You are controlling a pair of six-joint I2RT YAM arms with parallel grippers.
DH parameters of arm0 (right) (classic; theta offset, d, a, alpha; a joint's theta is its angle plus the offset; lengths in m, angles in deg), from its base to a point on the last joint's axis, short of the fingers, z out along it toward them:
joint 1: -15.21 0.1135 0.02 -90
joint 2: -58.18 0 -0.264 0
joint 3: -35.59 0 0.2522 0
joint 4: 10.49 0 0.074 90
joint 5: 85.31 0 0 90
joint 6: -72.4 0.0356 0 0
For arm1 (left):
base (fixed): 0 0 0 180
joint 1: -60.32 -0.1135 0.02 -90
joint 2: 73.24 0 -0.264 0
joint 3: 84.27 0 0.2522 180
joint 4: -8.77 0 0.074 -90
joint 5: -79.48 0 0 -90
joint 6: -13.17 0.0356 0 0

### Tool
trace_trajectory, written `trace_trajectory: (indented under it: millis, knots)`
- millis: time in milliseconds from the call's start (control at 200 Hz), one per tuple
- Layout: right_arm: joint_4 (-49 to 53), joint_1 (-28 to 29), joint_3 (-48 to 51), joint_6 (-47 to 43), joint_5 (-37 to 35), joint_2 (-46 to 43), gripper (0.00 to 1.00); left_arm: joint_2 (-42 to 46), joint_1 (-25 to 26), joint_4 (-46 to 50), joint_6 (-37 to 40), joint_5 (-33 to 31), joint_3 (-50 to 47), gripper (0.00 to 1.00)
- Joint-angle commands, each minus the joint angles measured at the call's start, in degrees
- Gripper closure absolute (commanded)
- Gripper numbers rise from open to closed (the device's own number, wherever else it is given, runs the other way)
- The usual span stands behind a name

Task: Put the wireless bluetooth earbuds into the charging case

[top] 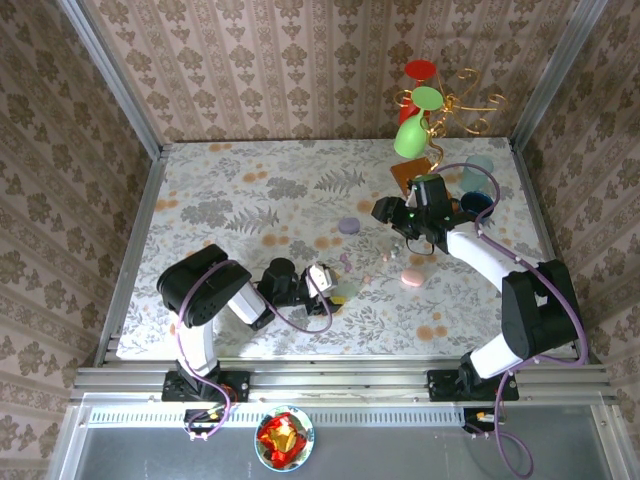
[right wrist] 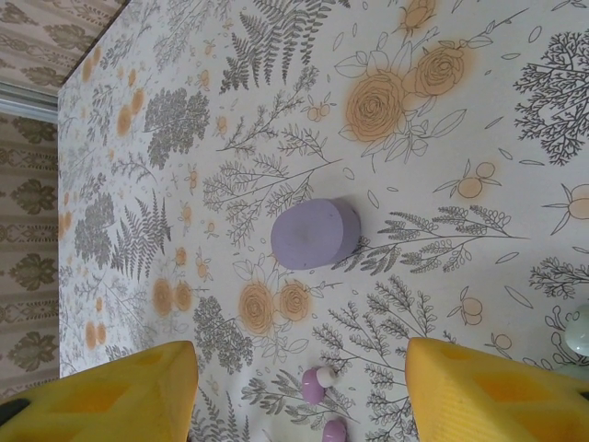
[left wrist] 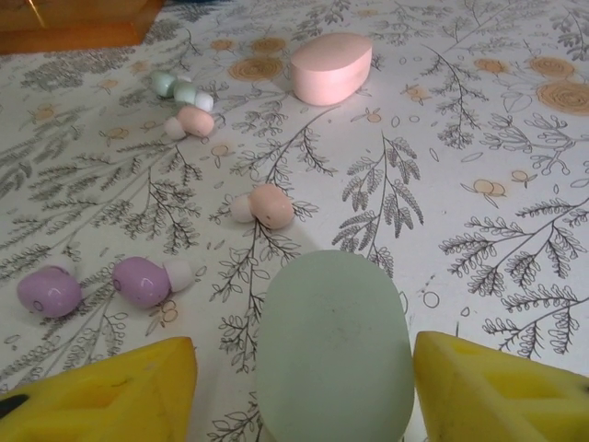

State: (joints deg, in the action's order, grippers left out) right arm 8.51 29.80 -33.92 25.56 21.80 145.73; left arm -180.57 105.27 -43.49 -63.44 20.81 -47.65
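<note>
A mint charging case [left wrist: 333,345] lies shut on the floral cloth between the yellow fingers [left wrist: 129,391] of my left gripper [left wrist: 304,359]. The gripper is open, with a gap on the left side and the right finger almost touching. Ahead of it lie two lilac earbuds [left wrist: 140,280], two pink ones [left wrist: 270,204] and two mint ones [left wrist: 175,87], then a pink case [left wrist: 329,68]. From above, the left gripper [top: 330,287] sits at the mint case [top: 348,291]. My right gripper [right wrist: 299,354] hangs open behind and to the right of two lilac earbuds [right wrist: 315,384], short of a lilac case [right wrist: 313,234].
A wire cup tree with red and green cups [top: 425,100] stands at the back right, beside a brown box [top: 410,172] and a blue cup [top: 475,202]. The pink case [top: 410,278] lies right of centre. Metal rails frame the table.
</note>
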Motion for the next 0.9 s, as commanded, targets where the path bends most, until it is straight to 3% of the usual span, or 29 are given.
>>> trace_trajectory:
  millis: [0,130,265,360,585,895]
  knots:
    - [0.5,-0.6,0.8,-1.5,-0.4,-1.2,0.37,-0.8,1.0,2.1,2.6,1.5,1.4,0.42]
    - [0.4,-1.0,1.2,-1.6,0.0,-1.9,0.37,-0.8,1.3,4.5,3.0,1.5,2.7,0.45]
    - [1.0,-1.4,1.6,-1.5,0.1,-3.4,0.37,-0.3,1.3,5.7,3.0,1.6,3.1,0.61]
    - [1.2,-1.6,2.2,-1.2,0.7,-5.0,0.38,0.6,1.4,5.9,2.9,1.5,2.9,0.66]
    - [0.2,-1.6,6.1,1.1,8.9,-11.4,0.38,4.6,0.7,0.3,-2.3,1.3,1.8,0.69]
    - [-6.8,0.1,15.5,10.5,21.4,-21.1,0.35,14.1,-2.6,0.4,-8.1,5.1,4.1,0.69]
